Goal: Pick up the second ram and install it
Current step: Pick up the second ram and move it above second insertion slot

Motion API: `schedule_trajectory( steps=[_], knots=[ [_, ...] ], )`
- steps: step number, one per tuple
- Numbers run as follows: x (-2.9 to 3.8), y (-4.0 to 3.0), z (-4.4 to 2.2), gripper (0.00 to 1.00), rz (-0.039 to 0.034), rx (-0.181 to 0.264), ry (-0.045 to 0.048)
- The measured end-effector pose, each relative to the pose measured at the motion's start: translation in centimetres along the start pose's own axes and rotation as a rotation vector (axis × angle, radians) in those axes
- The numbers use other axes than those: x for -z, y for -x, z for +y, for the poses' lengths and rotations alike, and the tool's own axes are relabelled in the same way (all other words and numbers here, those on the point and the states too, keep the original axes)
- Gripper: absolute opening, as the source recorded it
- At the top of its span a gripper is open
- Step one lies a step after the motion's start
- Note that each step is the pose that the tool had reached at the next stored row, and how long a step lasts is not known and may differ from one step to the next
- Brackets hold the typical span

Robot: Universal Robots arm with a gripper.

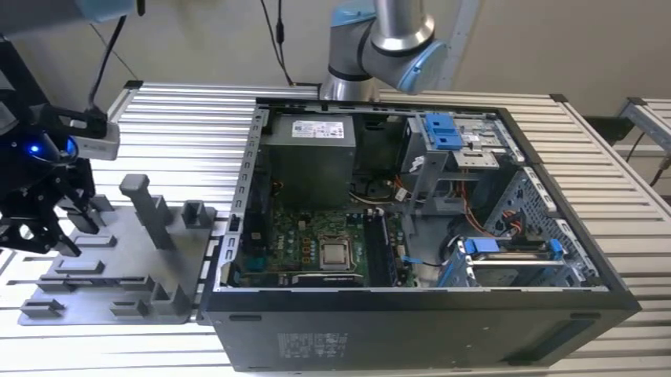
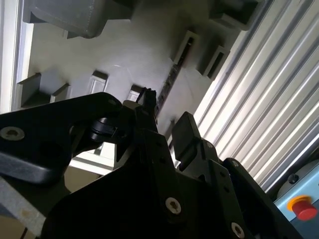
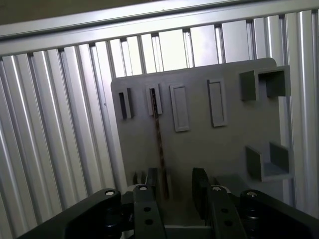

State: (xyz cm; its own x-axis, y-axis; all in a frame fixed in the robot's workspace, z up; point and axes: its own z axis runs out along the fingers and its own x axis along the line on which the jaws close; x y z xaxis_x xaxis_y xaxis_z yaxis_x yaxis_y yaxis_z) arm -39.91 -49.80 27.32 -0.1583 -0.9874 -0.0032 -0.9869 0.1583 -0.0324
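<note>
The gripper (image 3: 175, 185) hangs over the grey holder plate (image 3: 219, 144) with its 2 fingers (image 3: 200, 180) spread apart. The second ram (image 3: 158, 132) stands on its long edge in a slot of this plate, its near end below the fingers, closer to 1 of them. The open computer case (image 1: 419, 334) stands just beside the plate on the slatted table (image 1: 188, 118)

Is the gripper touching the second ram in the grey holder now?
Cannot tell. In the first wrist view the second ram runs close beside one finger of the open gripper, but no gap or contact shows plainly.
</note>
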Motion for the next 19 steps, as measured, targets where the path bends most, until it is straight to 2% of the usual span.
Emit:
schedule_trajectory(
  steps=[11,19],
  knots=[
    [-1.42,-0.16,0.99,0.42,0.0001,0.001,0.0000],
    [-2.18,-0.20,1.22,0.42,0.0000,0.002,0.0001]
  ],
)
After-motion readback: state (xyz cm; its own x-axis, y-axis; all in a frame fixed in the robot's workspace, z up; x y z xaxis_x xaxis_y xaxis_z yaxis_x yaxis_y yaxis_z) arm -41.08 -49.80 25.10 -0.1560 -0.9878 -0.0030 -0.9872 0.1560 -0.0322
